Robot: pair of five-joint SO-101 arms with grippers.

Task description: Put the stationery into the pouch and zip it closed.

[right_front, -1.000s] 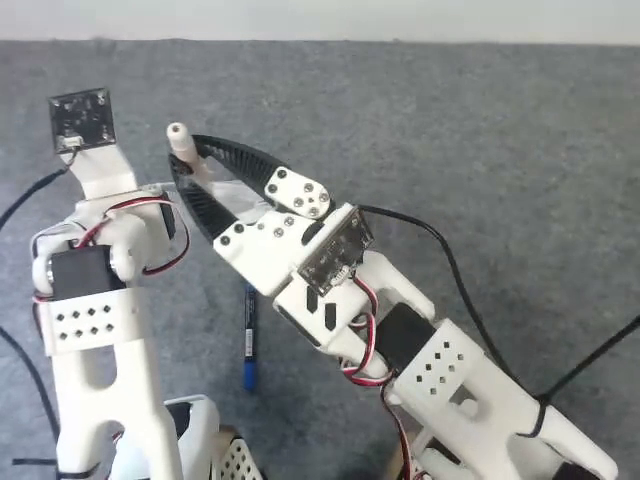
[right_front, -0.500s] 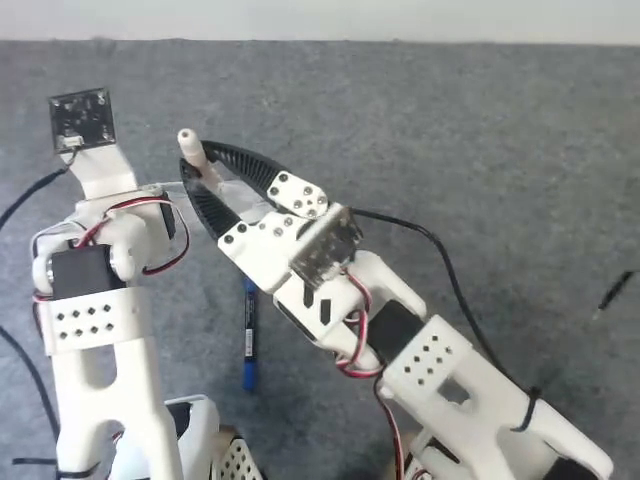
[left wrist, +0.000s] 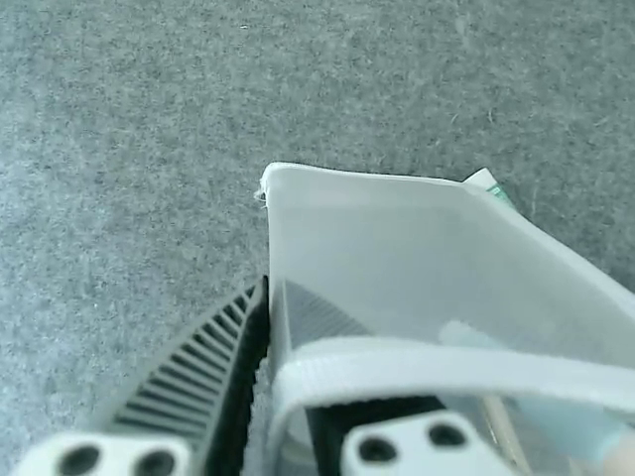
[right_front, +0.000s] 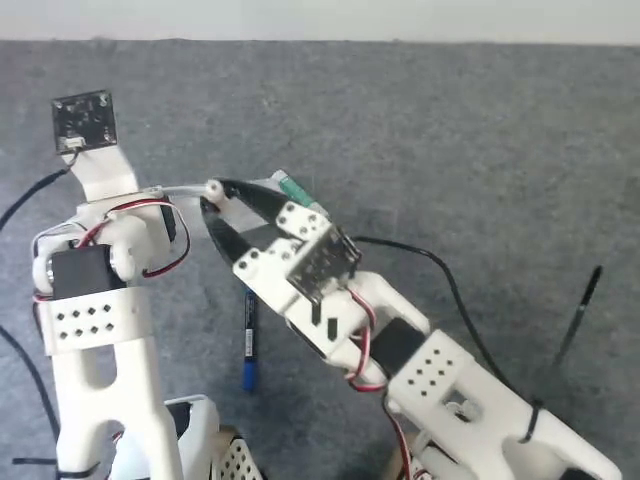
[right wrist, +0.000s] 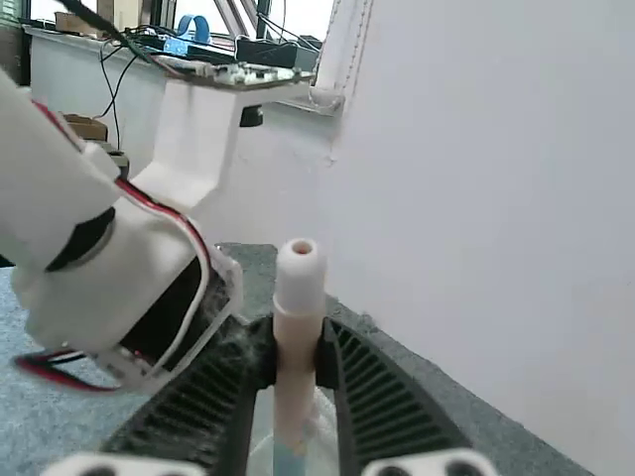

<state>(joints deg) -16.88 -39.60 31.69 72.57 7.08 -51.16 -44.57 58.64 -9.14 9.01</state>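
Since the earlier frames, the right gripper (right_front: 210,196) (right wrist: 296,342) has swung down and inward, carrying the cream cylindrical marker (right_front: 213,188) (right wrist: 296,297); its black ribbed jaws are clamped on the barrel. Below the marker lies the open mouth of the translucent plastic pouch (left wrist: 397,248). The left gripper (left wrist: 283,307) holds the pouch up, with its jaws pinched on the pouch's wall near the white zip rim. A green and white stick lies just beyond the pouch, partly hidden by it. On the grey felt table (right_front: 450,130), a blue pen (right_front: 248,340) lies between the arms and is overhung by the right arm. The right arm's black cable shows at the right.
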